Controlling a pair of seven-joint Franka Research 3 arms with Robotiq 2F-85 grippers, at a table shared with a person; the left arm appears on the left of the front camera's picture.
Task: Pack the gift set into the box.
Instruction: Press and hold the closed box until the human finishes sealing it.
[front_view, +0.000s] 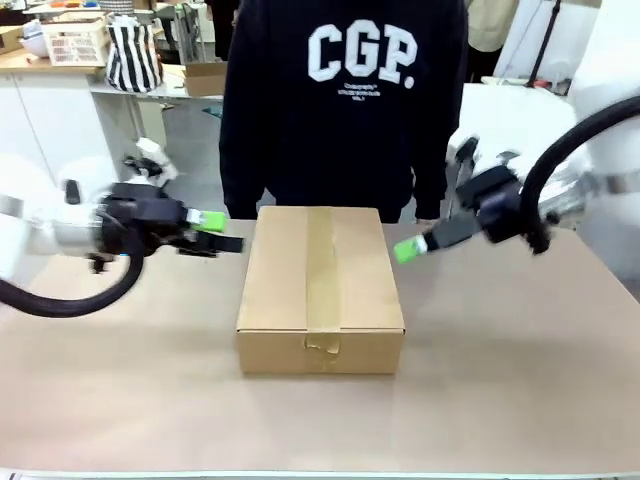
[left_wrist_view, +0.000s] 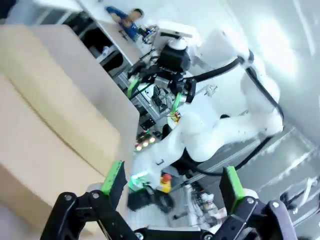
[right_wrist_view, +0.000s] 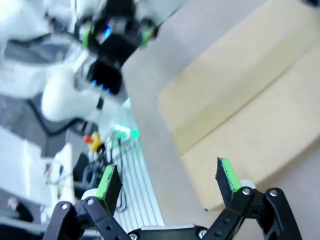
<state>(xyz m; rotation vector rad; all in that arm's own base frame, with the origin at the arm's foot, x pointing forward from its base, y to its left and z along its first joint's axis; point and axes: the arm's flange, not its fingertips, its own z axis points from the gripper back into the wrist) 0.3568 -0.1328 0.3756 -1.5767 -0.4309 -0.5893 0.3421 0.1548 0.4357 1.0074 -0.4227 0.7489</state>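
Sitting in the middle of the tan table (front_view: 520, 370) is the box (front_view: 320, 290) — a brown cardboard carton with its flaps shut and a strip of brown tape (front_view: 322, 275) running down the top and over the front edge. Nothing is touching it. The things of the gift set are nowhere to be seen, and the shut lid hides whatever is inside.

The left gripper (front_view: 222, 232) hangs in the air just to the left of the box, near its back corner, pointing sideways at it. It is a bit blurry. In the left wrist view its two fingers stand wide apart, with a green pad (left_wrist_view: 113, 176) on each one, and nothing is between them. The side of the box (left_wrist_view: 45, 145) fills the left part of that view, and the other white arm (left_wrist_view: 225, 120) shows farther off.

The right gripper (front_view: 410, 247) hangs near the right back corner of the box, tilted down toward it. In the right wrist view its fingers are wide apart too, and they hold nothing — the green pads (right_wrist_view: 229, 175) point at the box top (right_wrist_view: 255, 110) with the tape stripe.

Behind the box a person in a dark sweater (front_view: 340, 110) with white letters stands at the far edge of the table. The person's hands are hidden behind the box and the arms.
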